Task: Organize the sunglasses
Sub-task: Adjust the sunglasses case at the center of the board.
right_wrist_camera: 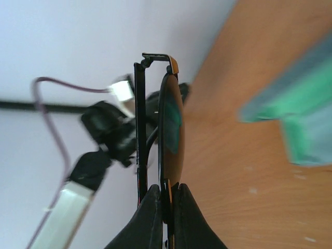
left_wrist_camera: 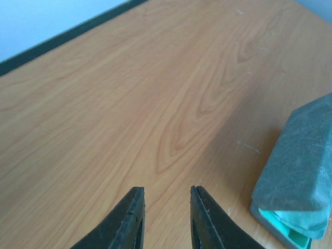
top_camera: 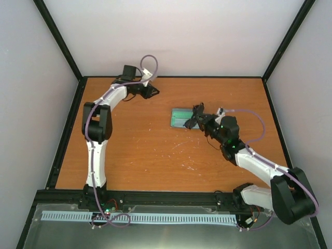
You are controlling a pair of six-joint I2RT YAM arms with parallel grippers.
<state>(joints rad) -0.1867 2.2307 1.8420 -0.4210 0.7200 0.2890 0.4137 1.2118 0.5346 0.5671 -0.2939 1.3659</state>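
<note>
- table [top_camera: 155, 155]: orange-brown, wavy wood-grain pattern, a few pale scuff marks.
- case [left_wrist_camera: 298, 166]: mottled grey-blue outside, mint-green lining.
- sunglasses [right_wrist_camera: 169, 124]: thin black frame; dark lens with a green sheen; amber-orange patch at the upper corner.
- left gripper [left_wrist_camera: 166, 191], right gripper [right_wrist_camera: 168, 191]: both black.
- left arm [top_camera: 96, 155], right arm [top_camera: 259, 165]: white links, black joints; green lights on the right one.
- cable [top_camera: 150, 58]: purple.
- walls [top_camera: 181, 36]: pale lilac-white, black edging.

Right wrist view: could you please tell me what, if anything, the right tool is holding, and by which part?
The right tool is shut on the sunglasses, gripping them at the bridge.
</note>
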